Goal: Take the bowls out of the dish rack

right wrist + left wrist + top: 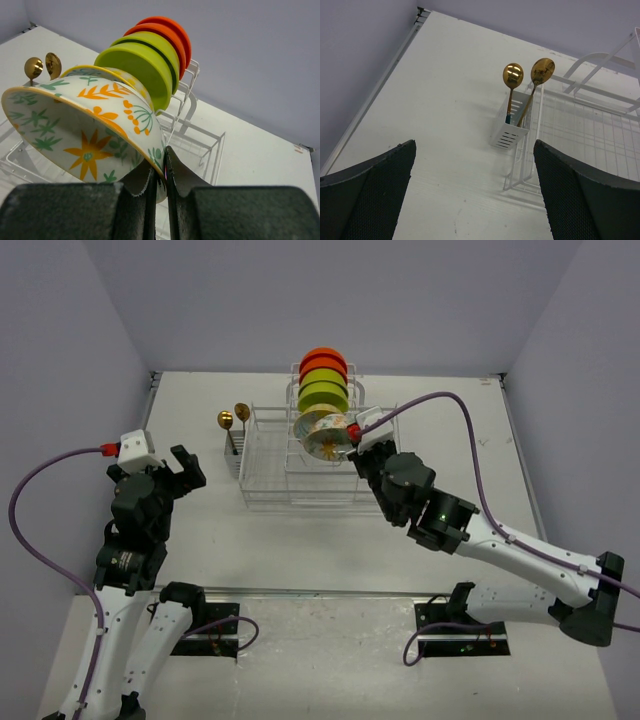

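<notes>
Pinching the rim of the patterned bowl (85,140) between tight fingers, the right gripper (165,155) sits at the front of the dish rack (265,475), with its arm stretched high and diagonal across the table (560,440). Behind it, green bowls (323,395) and orange bowls (323,360) stand on edge in the rack. Over on the left, the arm is folded up, and the left gripper (474,145) hangs spread wide near the spoons (513,75).

front patterned bowl (75,140) hides most of the second patterned bowl (120,76); the dish rack (590,89) runs off the picture's bottom edge.
</notes>
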### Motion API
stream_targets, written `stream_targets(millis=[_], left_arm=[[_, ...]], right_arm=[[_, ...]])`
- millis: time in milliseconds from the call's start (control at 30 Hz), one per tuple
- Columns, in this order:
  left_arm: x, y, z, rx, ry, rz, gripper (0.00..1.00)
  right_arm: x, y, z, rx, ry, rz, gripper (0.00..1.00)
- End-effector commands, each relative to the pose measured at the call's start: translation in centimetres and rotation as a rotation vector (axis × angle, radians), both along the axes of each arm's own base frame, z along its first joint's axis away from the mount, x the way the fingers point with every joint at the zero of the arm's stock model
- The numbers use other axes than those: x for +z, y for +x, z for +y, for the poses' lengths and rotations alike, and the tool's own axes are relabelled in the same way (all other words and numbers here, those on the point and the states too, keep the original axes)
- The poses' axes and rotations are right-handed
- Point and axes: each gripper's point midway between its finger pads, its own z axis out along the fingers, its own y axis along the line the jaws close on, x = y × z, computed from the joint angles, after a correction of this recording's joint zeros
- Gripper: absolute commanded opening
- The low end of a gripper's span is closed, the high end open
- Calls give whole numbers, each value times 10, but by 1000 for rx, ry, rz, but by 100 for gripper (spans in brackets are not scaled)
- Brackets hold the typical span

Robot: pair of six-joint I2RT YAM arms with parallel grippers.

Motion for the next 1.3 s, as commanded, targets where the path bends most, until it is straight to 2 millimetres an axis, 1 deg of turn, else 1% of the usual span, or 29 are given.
stream_targets(millis=[0, 167, 233, 300, 333, 367, 400, 433, 467, 500, 533, 567, 600, 633, 667, 700, 733, 767, 800, 833, 867, 933, 1000, 1067, 1100, 1167, 1200, 1233, 1267], left_arm=[[6, 5, 0, -5, 9, -29, 100], [5, 5, 0, -5, 9, -27, 100], [5, 5, 0, -5, 9, -27, 100], [5, 5, 0, -8, 8, -26, 100], [6, 5, 0, -8, 8, -29, 100], [5, 5, -1, -10, 10, -24, 100], [5, 5, -1, -12, 9, -25, 100], [5, 6, -1, -12, 10, -24, 100], [5, 5, -1, -12, 10, -22, 100], [5, 5, -1, -12, 10, -22, 100], [5, 5, 0, -10, 10, -24, 100], [6, 5, 0, -9, 10, -27, 100], [6, 5, 0, -7, 10, -29, 100], [7, 4, 0, -7, 9, -32, 100], [7, 4, 0, -7, 10, -30, 100], [7, 4, 0, -6, 10, -30, 100], [6, 4, 0, -6, 10, -27, 100], [7, 4, 0, -6, 10, -29, 100], [6, 4, 1, -4, 10, -29, 100], [5, 4, 1, -1, 10, -25, 100], [7, 4, 2, 5, 11, -29, 100], [6, 3, 3, 10, 12, -28, 100], [7, 2, 3, 8, 11, -31, 100], [6, 2, 3, 8, 11, -31, 100], [8, 2, 3, 10, 11, -34, 100], [8, 2, 4, 11, 11, -35, 100], [7, 2, 4, 11, 10, -33, 100], [7, 2, 4, 13, 10, -34, 100], [7, 2, 3, 10, 9, -34, 100]], right_arm=[[21, -11, -3, 43, 114, -10, 0], [29, -26, -7, 104, 189, 26, 0], [38, -33, -17, 108, 224, 27, 0], [35, -33, -31, 76, 266, 83, 0], [46, -33, -41, 65, 304, 96, 0], [47, -30, -48, 45, 375, 142, 0], [36, -18, -70, 2, 371, 202, 0], [37, -12, -84, -22, 405, 216, 0], [34, 5, -117, -123, 464, 222, 0], [26, 7, -121, -108, 476, 266, 0], [21, 12, -134, -145, 489, 284, 0], [16, 22, -162, -239, 517, 286, 0], [3, 26, -177, -290, 522, 317, 0], [-6, 31, -184, -297, 544, 353, 0], [-22, 45, -221, -412, 610, 383, 0], [-35, 51, -239, -451, 656, 421, 0], [-54, 56, -241, -431, 710, 495, 0], [-80, 69, -269, -521, 797, 558, 0], [-96, 74, -276, -542, 847, 605, 0], [-107, 80, -272, -504, 904, 659, 0], [-125, 92, -283, -522, 976, 696, 0], [-143, 102, -282, -509, 1031, 755, 0], [-165, 113, -290, -557, 1046, 802, 0], [-177, 120, -302, -629, 1050, 798, 0], [-191, 124, -306, -662, 1049, 822, 0], [-207, 128, -308, -687, 1054, 869, 0], [-207, 133, -308, -677, 1057, 890, 0], [-227, 135, -309, -701, 1059, 944, 0], [-235, 135, -309, -710, 1056, 967, 0]])
